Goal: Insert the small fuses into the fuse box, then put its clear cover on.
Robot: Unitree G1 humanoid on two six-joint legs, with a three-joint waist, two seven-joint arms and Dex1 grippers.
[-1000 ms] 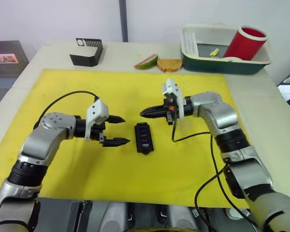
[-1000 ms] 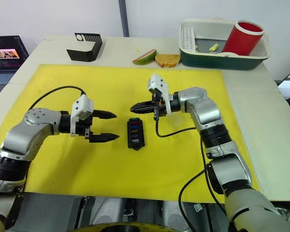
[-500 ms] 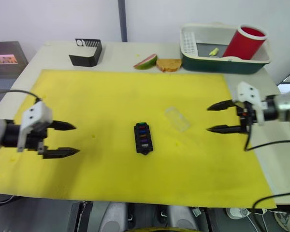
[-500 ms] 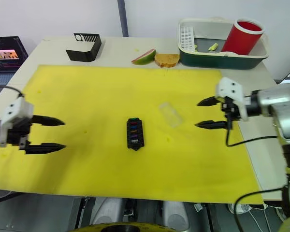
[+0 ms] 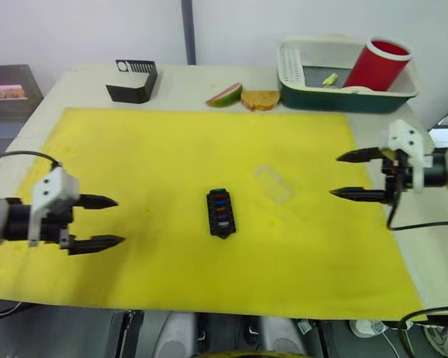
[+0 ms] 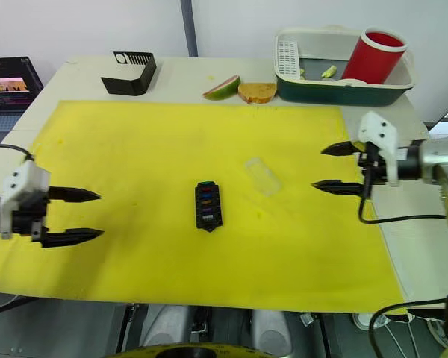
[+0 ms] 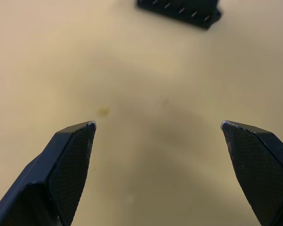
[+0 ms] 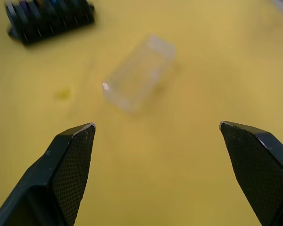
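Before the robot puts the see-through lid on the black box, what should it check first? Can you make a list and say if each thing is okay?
1. Fuses in the fuse box: coloured ones sit in its slots; whether every slot is filled, cannot tell.
2. Clear cover free to grab: ok, it lies alone on the yellow mat, beside the box, not touching it.
3. Right gripper ready: ok, open, empty, pointed toward the cover.
4. Left gripper out of the way: ok, open, well apart from the box.
5. Cover on the box: not ok, not yet done.
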